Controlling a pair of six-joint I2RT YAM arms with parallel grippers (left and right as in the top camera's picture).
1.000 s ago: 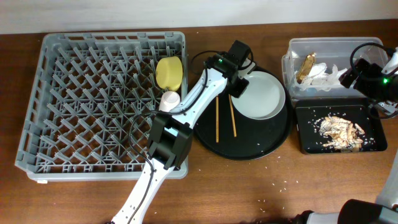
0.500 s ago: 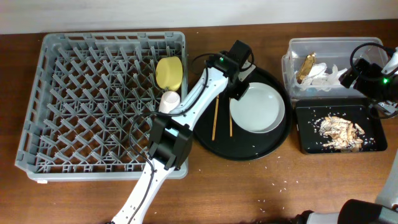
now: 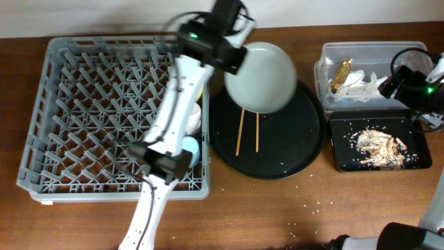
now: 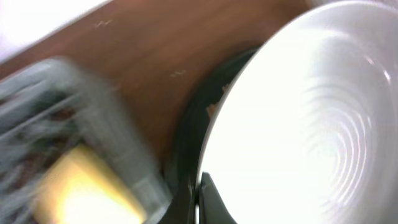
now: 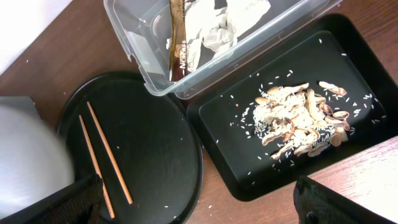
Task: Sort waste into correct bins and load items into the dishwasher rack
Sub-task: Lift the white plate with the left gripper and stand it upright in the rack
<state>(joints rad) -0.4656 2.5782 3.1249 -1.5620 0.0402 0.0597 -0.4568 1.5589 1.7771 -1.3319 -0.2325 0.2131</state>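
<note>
My left gripper is shut on the rim of the pale plate and holds it tilted in the air above the back of the round black tray. In the left wrist view the plate fills the right side, with its rim in the jaws. Two chopsticks lie on the round tray. The grey rack holds a yellow bowl, a white cup and a light-blue cup, partly hidden by my arm. My right gripper is open and empty.
The clear tub holds a gold-brown wrapper and white napkins. The flat black tray in front of it holds food scraps and rice grains. My right arm hovers over the tub's right end.
My left gripper has lifted the plate off the round black tray and carried it up and toward the back. The chopsticks stayed on the tray. The right arm has not moved.
</note>
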